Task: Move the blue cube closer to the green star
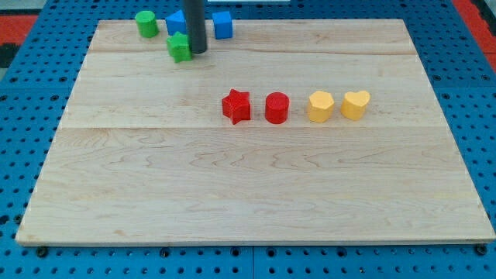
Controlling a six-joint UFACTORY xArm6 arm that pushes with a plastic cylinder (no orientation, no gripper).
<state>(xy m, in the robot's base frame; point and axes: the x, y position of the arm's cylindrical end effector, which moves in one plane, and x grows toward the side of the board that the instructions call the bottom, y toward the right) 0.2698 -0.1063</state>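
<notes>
Rod point(194, 23) grasps nothing; my tip point(198, 52) just right of green star point(179, 47); blue cube point(223, 25), square-faced, right of rod.

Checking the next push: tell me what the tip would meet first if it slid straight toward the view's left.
The green star-shaped block, right beside my tip on that side, touching or nearly so; depth leaves contact uncertain. The green cylinder block sits nearer the view's top, off that line.
</notes>
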